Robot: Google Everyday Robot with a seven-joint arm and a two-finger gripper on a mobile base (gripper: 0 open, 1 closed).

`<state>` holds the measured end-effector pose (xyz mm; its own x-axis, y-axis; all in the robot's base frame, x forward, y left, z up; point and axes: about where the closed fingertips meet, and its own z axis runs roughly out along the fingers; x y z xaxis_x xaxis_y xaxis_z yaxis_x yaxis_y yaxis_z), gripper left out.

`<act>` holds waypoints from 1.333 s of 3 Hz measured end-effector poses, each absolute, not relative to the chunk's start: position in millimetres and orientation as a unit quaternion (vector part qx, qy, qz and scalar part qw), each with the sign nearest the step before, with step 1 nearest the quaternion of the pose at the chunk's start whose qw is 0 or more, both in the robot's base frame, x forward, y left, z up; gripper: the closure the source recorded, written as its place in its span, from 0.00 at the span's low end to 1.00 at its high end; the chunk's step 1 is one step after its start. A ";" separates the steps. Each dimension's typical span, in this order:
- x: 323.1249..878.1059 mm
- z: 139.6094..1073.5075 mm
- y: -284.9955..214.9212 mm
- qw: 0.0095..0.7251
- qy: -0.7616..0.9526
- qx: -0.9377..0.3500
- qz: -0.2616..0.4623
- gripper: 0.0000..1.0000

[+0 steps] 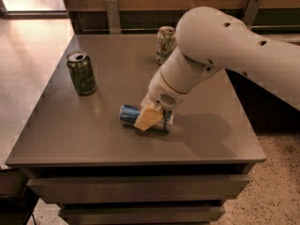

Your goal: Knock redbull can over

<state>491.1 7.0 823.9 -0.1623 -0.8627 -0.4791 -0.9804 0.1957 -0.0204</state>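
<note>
The redbull can, slim and blue-and-silver, lies on its side on the grey table, near the front middle, its top pointing left. My gripper is right over the can's middle and touches it, covering part of it. The white arm comes in from the upper right.
A dark green can stands upright at the left of the table. A white can with green and red print stands at the back, partly behind the arm. The table's front edge is close below the lying can. Drawers sit under the tabletop.
</note>
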 end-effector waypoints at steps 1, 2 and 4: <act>491.1 826.9 7.1 0.197 0.747 -0.616 0.149 1.00; 490.1 827.7 7.8 0.198 0.747 -0.617 0.148 0.82; 488.4 828.9 9.0 0.198 0.746 -0.619 0.147 0.36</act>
<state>488.4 9.0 828.9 -0.1551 -0.8651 -0.4770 -0.9815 0.1900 -0.0255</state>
